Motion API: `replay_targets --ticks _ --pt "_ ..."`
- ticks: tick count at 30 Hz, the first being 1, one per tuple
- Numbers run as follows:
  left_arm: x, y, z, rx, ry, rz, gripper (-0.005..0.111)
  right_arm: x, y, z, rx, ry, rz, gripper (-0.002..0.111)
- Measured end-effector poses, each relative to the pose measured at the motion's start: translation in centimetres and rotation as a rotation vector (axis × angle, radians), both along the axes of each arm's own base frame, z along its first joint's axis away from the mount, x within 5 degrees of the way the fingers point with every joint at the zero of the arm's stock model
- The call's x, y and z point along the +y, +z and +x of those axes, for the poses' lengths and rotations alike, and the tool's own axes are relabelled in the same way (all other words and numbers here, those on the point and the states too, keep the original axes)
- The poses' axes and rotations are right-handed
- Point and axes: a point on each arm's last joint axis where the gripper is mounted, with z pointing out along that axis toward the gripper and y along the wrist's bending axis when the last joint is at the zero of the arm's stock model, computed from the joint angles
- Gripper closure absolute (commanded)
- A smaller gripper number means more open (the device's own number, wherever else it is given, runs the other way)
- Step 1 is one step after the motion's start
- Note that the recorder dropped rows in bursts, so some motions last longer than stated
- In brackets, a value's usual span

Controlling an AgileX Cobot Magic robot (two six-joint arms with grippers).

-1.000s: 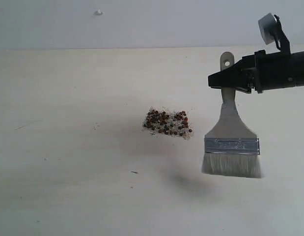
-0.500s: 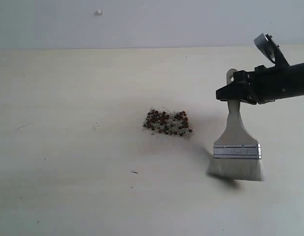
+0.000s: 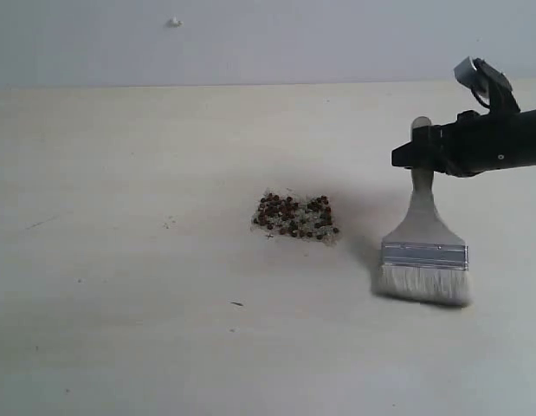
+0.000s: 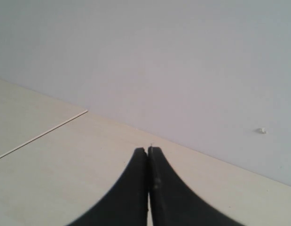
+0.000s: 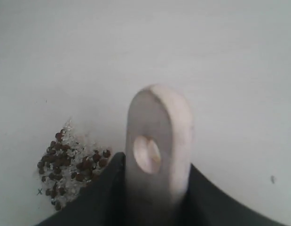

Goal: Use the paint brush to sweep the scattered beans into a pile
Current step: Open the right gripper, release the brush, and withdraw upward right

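Note:
The beans lie as one compact pile of reddish-brown beads and whitish crumbs at the table's middle, also seen in the right wrist view. To the right of it stands the paint brush, its cream bristles pressed on the table and its handle leaning up. My right gripper is letting go of the wooden handle just below the hole, with a jaw on each side. My left gripper is shut on nothing, above bare table, and does not appear in the exterior view.
The pale table runs back to a grey wall with a small white speck. A few tiny dark marks dot the surface in front of the pile. A seam crosses the table in the left wrist view.
The right arm has moved right and down with the brush. The bristles, hanging above the table a second ago, now rest on it. The pile has not moved.

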Motion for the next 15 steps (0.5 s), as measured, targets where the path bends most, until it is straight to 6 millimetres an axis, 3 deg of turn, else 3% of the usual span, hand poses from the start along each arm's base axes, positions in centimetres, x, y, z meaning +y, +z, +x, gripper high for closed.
replay_targets --ticks 7,11,13,15 --pt "0.0 0.0 0.0 0.000 0.000 0.000 0.107 -0.5 0.2 0.8 -0.093 -0.059 -0.046 0.057" --pt "0.0 0.0 0.0 0.000 0.000 0.000 0.107 -1.7 0.4 1.3 -0.138 -0.123 -0.192 0.057" --pt "0.0 0.0 0.0 0.000 0.000 0.000 0.107 -2.4 1.2 1.6 -0.157 -0.170 -0.270 0.065" --pt "0.0 0.0 0.0 0.000 0.000 0.000 0.107 -3.2 2.2 1.6 -0.166 -0.233 -0.332 0.084"
